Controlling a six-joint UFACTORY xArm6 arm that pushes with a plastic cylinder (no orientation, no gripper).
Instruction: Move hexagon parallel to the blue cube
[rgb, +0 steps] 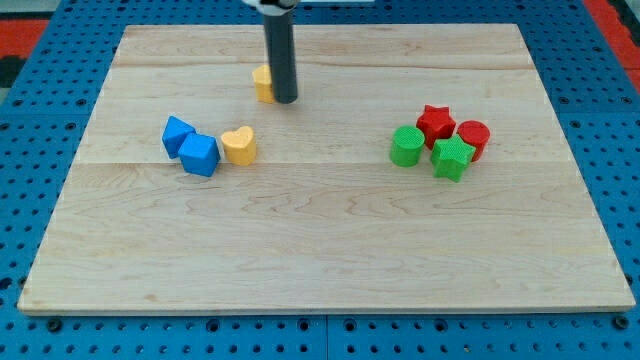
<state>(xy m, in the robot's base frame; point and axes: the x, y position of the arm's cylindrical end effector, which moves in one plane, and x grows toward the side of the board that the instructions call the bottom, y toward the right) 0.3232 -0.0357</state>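
Note:
A yellow hexagon (262, 83) lies near the view's top, left of centre, partly hidden by my rod. My tip (286, 100) rests on the board right against the hexagon's right side. The blue cube (200, 155) sits lower left. A second blue block (177, 134), whose shape I cannot make out, touches the cube's upper left. A yellow heart (239, 145) touches the cube's right side.
At the view's right is a tight cluster: a red star (435, 122), a red cylinder (473, 138), a green cylinder (407, 146) and a green star (452, 158). The wooden board (320, 260) lies on a blue pegboard.

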